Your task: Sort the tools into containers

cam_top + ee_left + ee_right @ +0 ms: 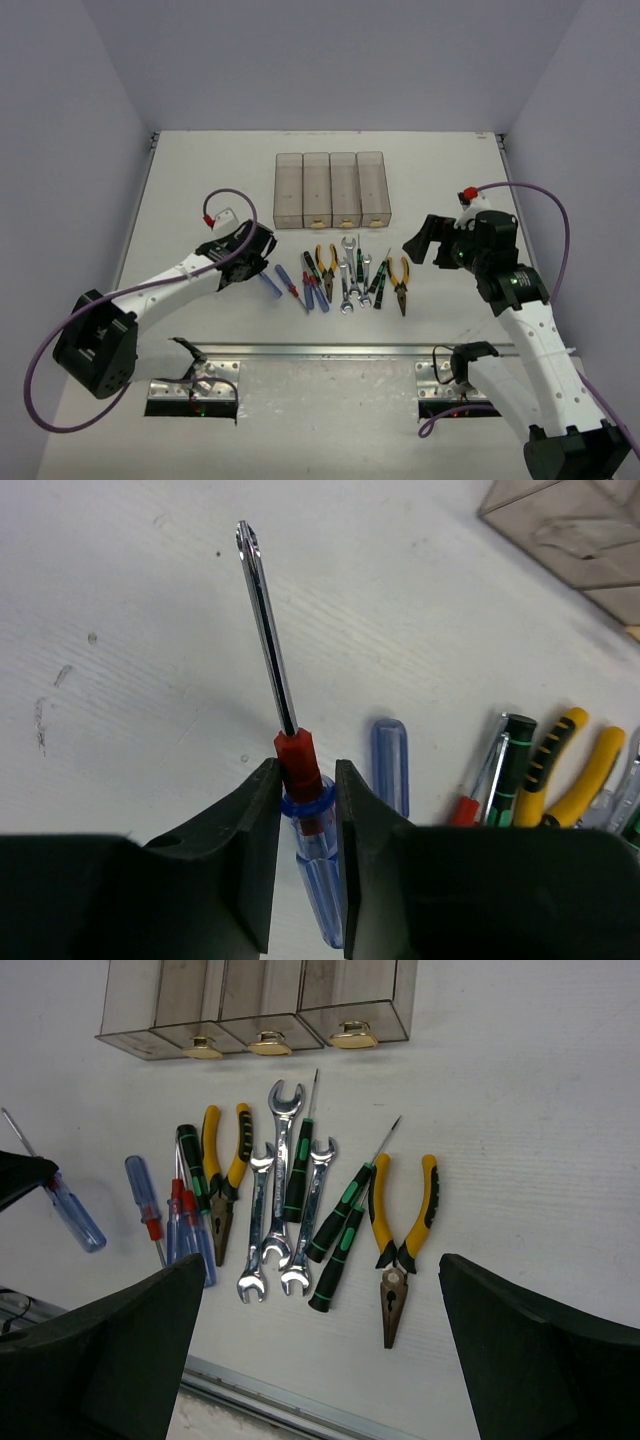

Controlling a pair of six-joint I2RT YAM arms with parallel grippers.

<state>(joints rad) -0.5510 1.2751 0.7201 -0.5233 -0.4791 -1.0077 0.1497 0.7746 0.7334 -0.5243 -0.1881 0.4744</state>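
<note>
My left gripper [303, 780] is shut on a blue-and-red-handled screwdriver [266, 630]. Its jaws pinch the red collar, and the shaft points away from me. From above, that left gripper [248, 260] sits left of the tool row, with the blue handle [270, 283] sticking out. The other tools lie in a row: blue screwdrivers [190, 1230], pliers [222, 1175], wrenches [275, 1210], green-black screwdrivers [340, 1225] and a second pliers [400, 1240]. The right gripper [318, 1265] hovers open to the right of them, holding nothing. It shows in the top view as the right gripper [425, 243]. The containers [331, 188] stand behind the row.
A metal rail [330, 352] runs across the table's near edge in front of the tools. Purple cables [235, 195] loop over both arms. White walls close in the table at the left, right and back.
</note>
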